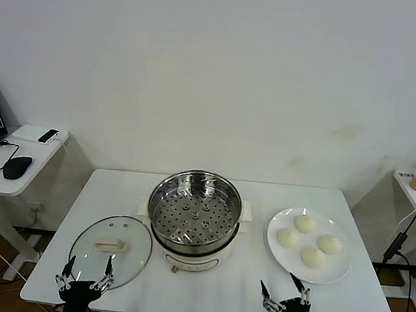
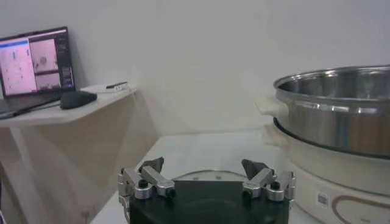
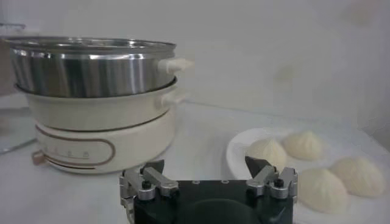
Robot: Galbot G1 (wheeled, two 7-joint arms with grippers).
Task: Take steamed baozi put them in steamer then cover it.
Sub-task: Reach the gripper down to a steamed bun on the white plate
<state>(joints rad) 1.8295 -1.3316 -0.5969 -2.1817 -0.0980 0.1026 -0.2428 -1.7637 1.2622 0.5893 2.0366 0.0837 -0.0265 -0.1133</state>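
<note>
Both end effectors, left [image 1: 85, 274] and right [image 1: 284, 292], hover spread apart, empty; we see four baozi [image 1: 308, 241] on their plate [image 1: 274, 248], steamer [image 1: 193, 219] empty (cover [image 1: 110, 248] lies beside it): nothing done.

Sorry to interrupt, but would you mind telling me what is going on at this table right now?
Nothing is being handled yet. The left hand and the right hand both hang open at the table's near edge. The steamer stands uncovered in the middle with its perforated tray empty. Its cover lies flat on the table by the left hand. The four steamed baozi sit on a white plate near the right hand.
</note>
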